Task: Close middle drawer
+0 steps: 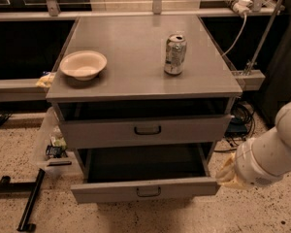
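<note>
The grey metal cabinet [150, 89] stands in the middle of the camera view. The middle drawer [145, 191] is pulled far out, and its wide low front with a small dark loop handle [149, 191] faces me. Its dark inside looks empty. Above it, the taller-fronted top drawer [145, 131] stands slightly out under the cabinet top. The lowest drawer is hidden below. My white arm [271, 154] comes in from the right. My gripper [225, 173] is low at the right end of the middle drawer's front, close beside its corner.
A cream bowl [83, 64] and a dented drink can [175, 54] stand on the cabinet top. A clear bin [51, 144] with small items and a black pole [31, 198] lie on the floor at the left. Cables [240, 118] hang behind at the right.
</note>
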Motion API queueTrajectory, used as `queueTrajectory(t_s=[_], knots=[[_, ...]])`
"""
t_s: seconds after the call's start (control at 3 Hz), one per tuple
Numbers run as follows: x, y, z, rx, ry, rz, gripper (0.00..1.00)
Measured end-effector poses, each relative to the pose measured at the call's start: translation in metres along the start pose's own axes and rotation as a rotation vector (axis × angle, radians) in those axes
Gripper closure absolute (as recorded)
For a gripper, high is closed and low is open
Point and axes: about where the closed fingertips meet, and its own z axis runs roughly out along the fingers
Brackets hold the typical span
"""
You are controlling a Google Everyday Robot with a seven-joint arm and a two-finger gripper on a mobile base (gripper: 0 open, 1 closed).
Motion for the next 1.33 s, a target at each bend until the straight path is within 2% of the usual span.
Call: queueTrajectory(t_s=[0.33, 0.67, 1.0, 1.33], knots=[[0.004, 0.002, 0.012, -0.009, -0.005, 0.007, 1.00], [0.011, 0.008, 0.023, 0.002, -0.006, -0.005, 1.00], [0.034, 0.029, 0.077, -0.006, -0.038, -0.008, 1.00], [0.042, 0.031, 0.144, -0.001, -0.128, -0.017, 1.00]])
